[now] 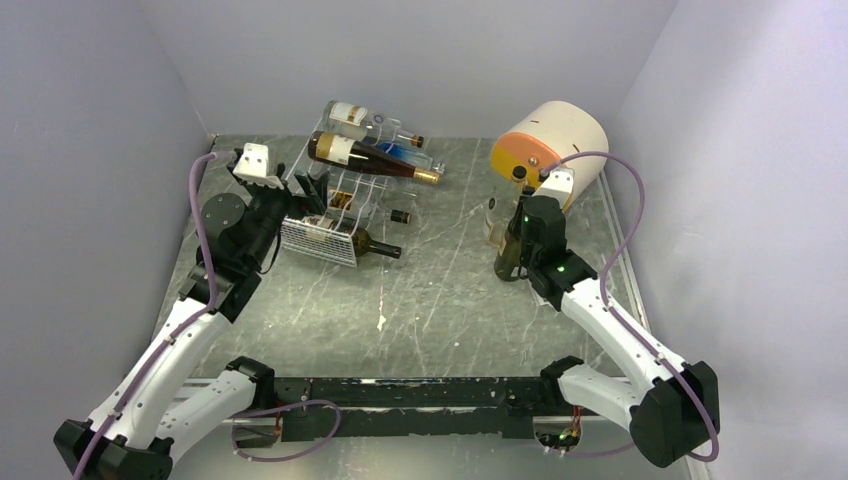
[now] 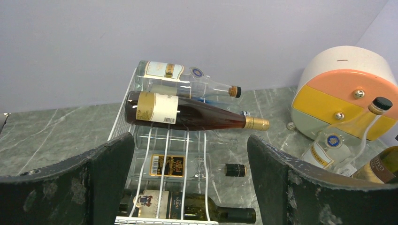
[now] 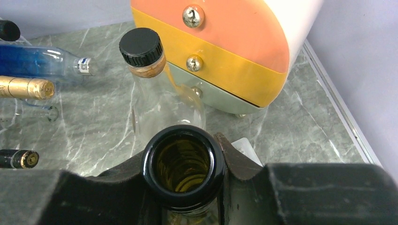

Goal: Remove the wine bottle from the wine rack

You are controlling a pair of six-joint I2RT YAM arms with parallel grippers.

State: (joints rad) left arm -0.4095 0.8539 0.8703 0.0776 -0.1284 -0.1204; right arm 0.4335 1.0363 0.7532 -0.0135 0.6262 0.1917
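Right gripper (image 3: pixel 185 187) is pinching the open wine bottle (image 3: pixel 184 164) well right of the wine rack (image 1: pixel 318 240), left gripper (image 2: pixel 192 178) is gaping; a sloppy release could tip it.

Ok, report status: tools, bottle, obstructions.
Left tool open, facing white wire rack. Right tool shut on uncapped olive glass wine bottle, upright, off the rack. Clear black-capped bottle close beside it.

Olive bottle (image 3: pixel 183 173) upright, seemingly off rack (image 1: pixel 318 238)
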